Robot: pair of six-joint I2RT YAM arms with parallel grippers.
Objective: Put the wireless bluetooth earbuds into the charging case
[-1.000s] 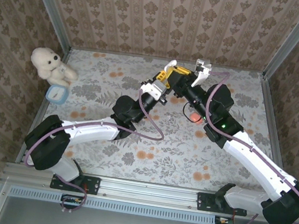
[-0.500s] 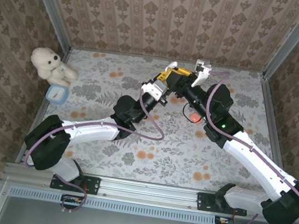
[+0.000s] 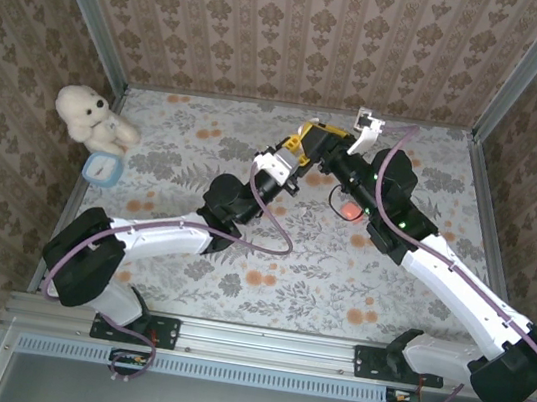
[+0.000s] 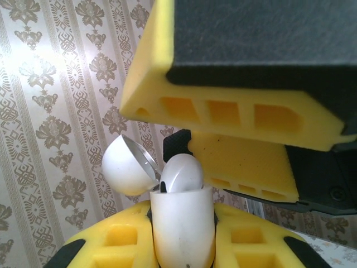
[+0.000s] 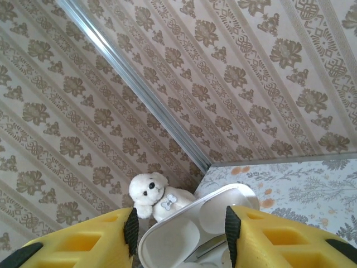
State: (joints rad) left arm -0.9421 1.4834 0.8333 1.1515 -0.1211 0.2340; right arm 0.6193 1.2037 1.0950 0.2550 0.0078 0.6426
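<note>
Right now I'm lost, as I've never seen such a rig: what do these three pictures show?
Two white robot arms are bolted to a flower-patterned table. One picture looks down from above; the other two come from a camera on each wrist. The left pincer is shut on a white rounded plastic charging case with its lid open and a white glossy earbud sitting in it. The right pincer stands open close by the case. A white plush dog sits near the table's left edge.

An earbud [image 4: 181, 174] sits in the charging case [image 4: 183, 226], itself in the left claw [image 4: 183, 248].
</note>
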